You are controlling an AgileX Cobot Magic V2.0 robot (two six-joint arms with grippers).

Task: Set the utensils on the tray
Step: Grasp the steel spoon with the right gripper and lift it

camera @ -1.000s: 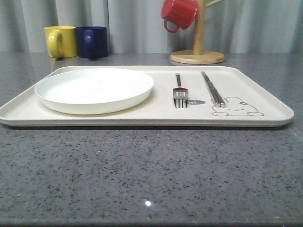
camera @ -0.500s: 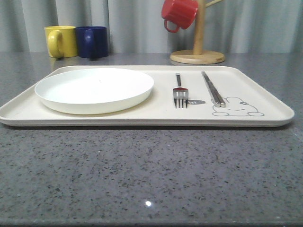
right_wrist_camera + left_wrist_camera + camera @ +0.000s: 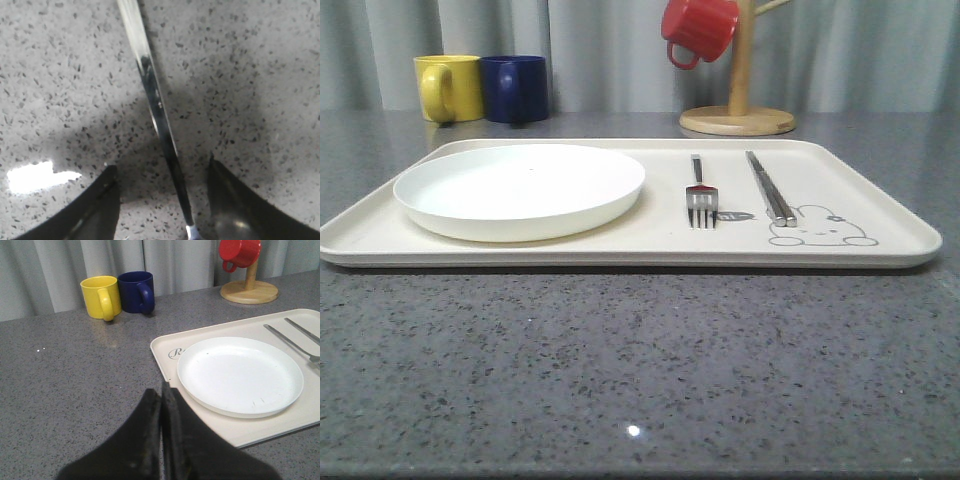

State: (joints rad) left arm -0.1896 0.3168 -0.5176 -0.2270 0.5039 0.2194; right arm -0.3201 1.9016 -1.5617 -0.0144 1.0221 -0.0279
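Right claw (image 3: 162, 200) spread around the spoon (image 3: 157, 117) handle flat on the desk (image 3: 250, 75), left claw (image 3: 161, 405) pressed together beside the tray (image 3: 880, 215); thin shiny handle could slip out if pinched off-centre.

**Grey speckled counter before a pale curtain**

A grey granite-look countertop (image 3: 640, 360) with dark and pale flecks spreads across the front view, its polish catching a small bright spot of light near the front edge. Behind it hangs a pale grey-white curtain (image 3: 610, 50) in soft vertical folds, closing off the whole back of the scene. At the far left of the counter a yellow mug (image 3: 448, 87) and a dark blue mug (image 3: 515, 88) stand touching side by side. Further right stands a wooden mug stand (image 3: 738, 105) on a round base, with a red mug (image 3: 697, 29) hanging tilted from a peg. The lighting is even and soft.
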